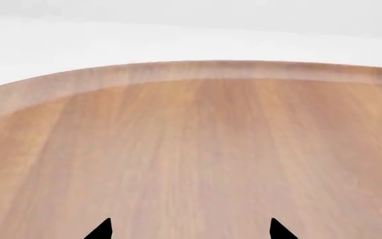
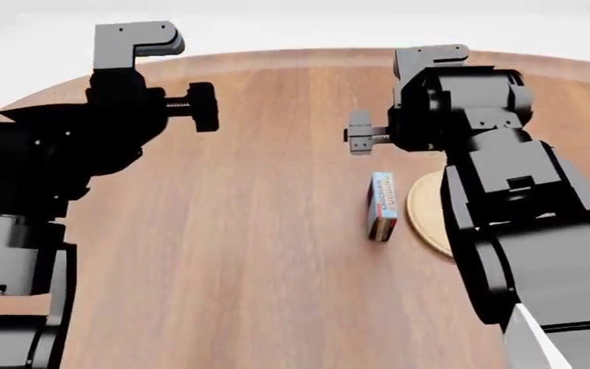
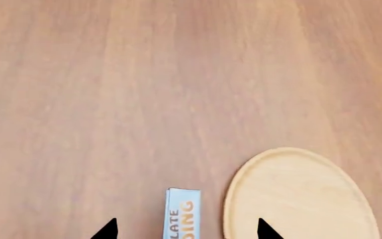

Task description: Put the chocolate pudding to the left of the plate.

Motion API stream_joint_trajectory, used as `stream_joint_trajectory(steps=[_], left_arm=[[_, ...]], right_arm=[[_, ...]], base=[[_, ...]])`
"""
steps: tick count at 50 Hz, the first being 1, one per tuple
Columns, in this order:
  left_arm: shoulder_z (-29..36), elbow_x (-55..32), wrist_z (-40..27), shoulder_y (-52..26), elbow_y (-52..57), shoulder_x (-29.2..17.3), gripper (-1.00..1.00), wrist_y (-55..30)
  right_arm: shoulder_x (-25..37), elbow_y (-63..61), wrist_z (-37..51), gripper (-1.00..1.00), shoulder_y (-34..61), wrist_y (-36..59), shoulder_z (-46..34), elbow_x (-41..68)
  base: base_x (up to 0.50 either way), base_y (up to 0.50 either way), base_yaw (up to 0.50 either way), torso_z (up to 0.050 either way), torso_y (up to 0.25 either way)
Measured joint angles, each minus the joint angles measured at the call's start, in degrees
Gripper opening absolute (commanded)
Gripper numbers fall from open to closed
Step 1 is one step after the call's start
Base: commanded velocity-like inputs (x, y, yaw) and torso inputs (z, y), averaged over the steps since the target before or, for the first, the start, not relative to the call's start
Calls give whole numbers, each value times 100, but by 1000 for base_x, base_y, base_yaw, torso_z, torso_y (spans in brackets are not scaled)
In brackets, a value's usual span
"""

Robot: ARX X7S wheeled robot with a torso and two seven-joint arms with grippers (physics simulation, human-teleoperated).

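The chocolate pudding (image 2: 382,204) is a small thin carton with a light blue printed face, standing on edge on the wooden table just left of the plate (image 2: 427,214), a tan wooden disc partly hidden by my right arm. In the right wrist view the pudding (image 3: 182,215) lies between my open fingertips, with the plate (image 3: 300,199) beside it. My right gripper (image 3: 185,230) is open, above the carton, and holds nothing. My left gripper (image 1: 191,233) is open and empty over bare table, far left of both.
The round wooden table (image 2: 264,269) has its curved far edge (image 1: 198,69) against a white floor. My two black arms fill the left and right of the head view. No other objects show.
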Motion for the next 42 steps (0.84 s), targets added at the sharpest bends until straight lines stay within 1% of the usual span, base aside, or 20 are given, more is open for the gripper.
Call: stream_joint_trajectory(steps=[4,7,14,22,25,31,42], left_arm=[[-86,-108,-115,67,295,-54,100,-150],[-165,-206,-203,132,541,-95,100,-268],[-394,-491,-422,349,1210,-201,100,-557],[-802,-969,-734,753,2228,-350,100,-928],[-964,-1162,-857,916,2623,-405,100,-1066],[-1270,-1529,-1083,1240,3331,-512,100,-1300],[-1817,-2104,-1375,1922,4446,-690,100,-1496]], right_arm=[[4,-19,-140,100,53,3,12,-112],[44,-380,-187,100,-36,187,3,-138],[256,-2200,-107,100,-626,1152,64,-28],[535,-4446,101,100,-1428,2278,309,298],[687,-5109,383,100,-1692,2560,385,704],[1060,-6125,1258,100,-2149,2921,511,1937],[1700,-7494,2759,100,-2961,3166,762,4081]], base=[[0,0,0,-10,250],[0,0,0,-10,250],[0,0,0,-10,250],[0,0,0,-10,250],[0,0,0,-10,250],[0,0,0,-10,250],[0,0,0,-10,250]])
